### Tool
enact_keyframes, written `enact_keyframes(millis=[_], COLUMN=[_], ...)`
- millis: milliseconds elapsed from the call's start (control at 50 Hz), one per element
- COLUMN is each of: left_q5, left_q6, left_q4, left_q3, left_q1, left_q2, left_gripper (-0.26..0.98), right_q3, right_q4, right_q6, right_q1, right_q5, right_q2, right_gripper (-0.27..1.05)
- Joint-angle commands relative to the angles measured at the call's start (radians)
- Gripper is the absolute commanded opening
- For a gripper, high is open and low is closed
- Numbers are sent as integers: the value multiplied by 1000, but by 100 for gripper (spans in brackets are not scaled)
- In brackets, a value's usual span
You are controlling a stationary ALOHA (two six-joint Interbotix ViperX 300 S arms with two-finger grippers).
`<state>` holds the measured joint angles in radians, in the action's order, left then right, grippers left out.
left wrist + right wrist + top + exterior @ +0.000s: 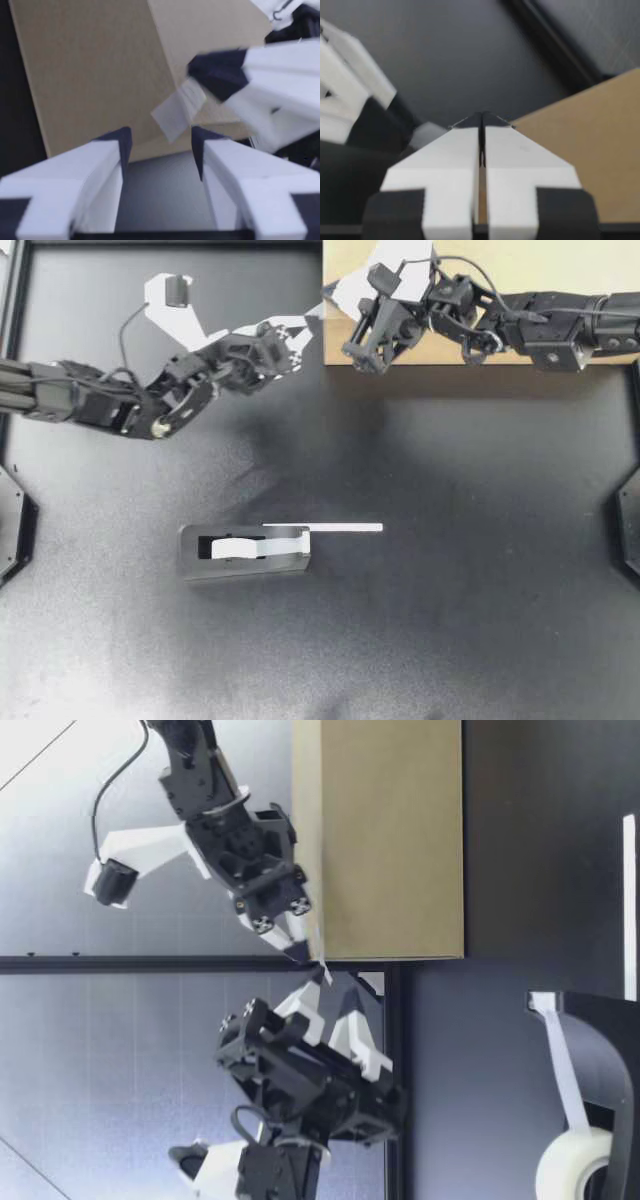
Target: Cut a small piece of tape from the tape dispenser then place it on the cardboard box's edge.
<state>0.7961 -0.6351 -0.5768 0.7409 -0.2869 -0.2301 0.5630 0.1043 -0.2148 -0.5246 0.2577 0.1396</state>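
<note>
The cardboard box (500, 265) stands at the table's far right. My left gripper (308, 322) hovers at the box's near left corner, and my right gripper (332, 298) meets it there from over the box. In the left wrist view a small piece of tape (175, 112) hangs at the box (90, 75) corner, pinched at one end by my right gripper's fingertips (220, 75). My left gripper (160, 145) is open just below the tape, not touching it. The right wrist view shows my right gripper (481, 120) shut. The tape dispenser (245, 552) sits mid-table.
A white strip lies on the table behind the dispenser, reaching toward the right. In the low view the dispenser (590, 1060) and its roll (575, 1165) stand near that camera, well in front of the box (390, 840). Black frame rails border the table.
</note>
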Motion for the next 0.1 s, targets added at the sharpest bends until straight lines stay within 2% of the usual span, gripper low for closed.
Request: enact_keyframes(millis=[0,80], left_q5=[8,6], left_q6=[18,63], left_q4=[5,5], left_q3=[20,54], left_q1=[25,55], left_q2=[63,101], left_gripper=[40,40], right_q3=[-20,-9], right_q4=[2,3], right_q6=[3,5], right_q1=[26,61], right_q5=[3,-2], right_q2=[-87,-137], right_gripper=[-11,-11])
